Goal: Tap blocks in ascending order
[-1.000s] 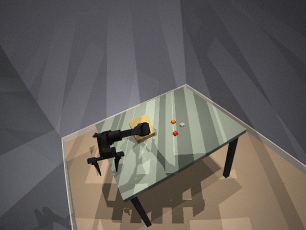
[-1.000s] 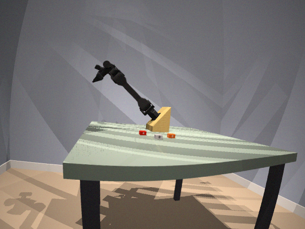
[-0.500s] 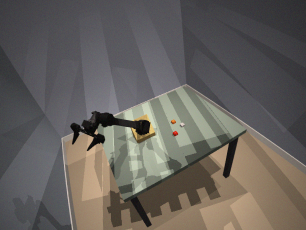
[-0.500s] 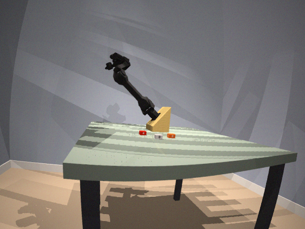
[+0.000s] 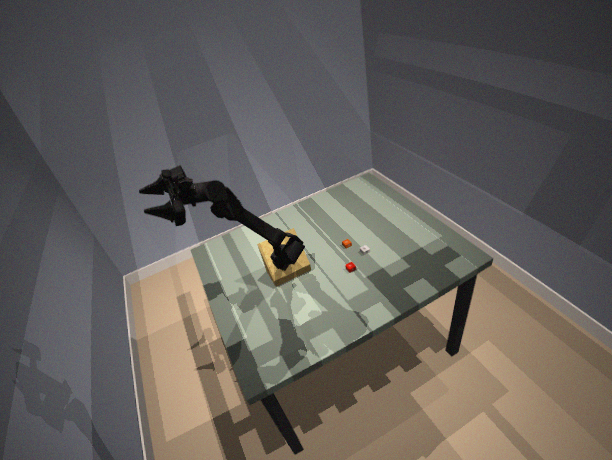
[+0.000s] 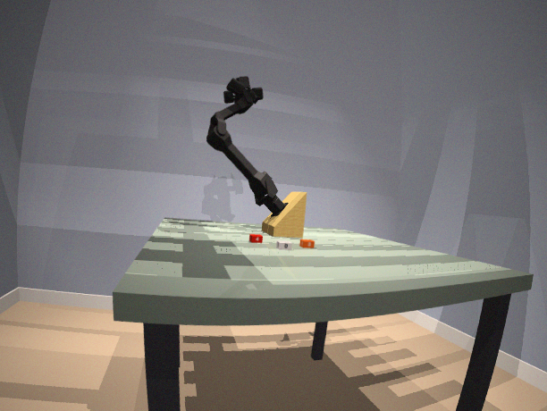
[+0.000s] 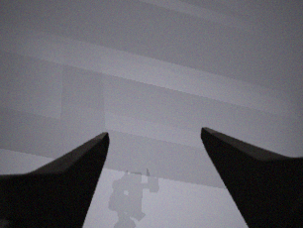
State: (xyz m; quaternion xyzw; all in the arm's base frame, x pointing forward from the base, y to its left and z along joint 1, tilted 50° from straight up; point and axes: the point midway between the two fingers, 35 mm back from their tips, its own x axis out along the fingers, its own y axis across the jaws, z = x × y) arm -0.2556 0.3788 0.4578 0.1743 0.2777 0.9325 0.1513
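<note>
A red block point(image 5: 350, 267) point(image 6: 256, 239), a white block point(image 5: 364, 249) point(image 6: 284, 245) and an orange block point(image 5: 346, 243) point(image 6: 307, 244) lie apart on the table point(image 5: 320, 200) point(image 6: 313, 308). In the exterior view the red block's digit looks like 4 and the white one's like 0. The orange one's digit is too small to read surely, perhaps 3 or 8. My gripper point(image 5: 142, 201) point(image 7: 155, 134) is open and empty. It is high up, far from all the blocks, and points away from them. The wrist view shows no block.
The arm stands on a yellow wedge-shaped base point(image 5: 292, 274) point(image 6: 293, 225) beside the blocks. Grey walls surround the table. The wrist view shows only the wall point(image 7: 149, 89), with the arm's shadow on it, behind the two fingers.
</note>
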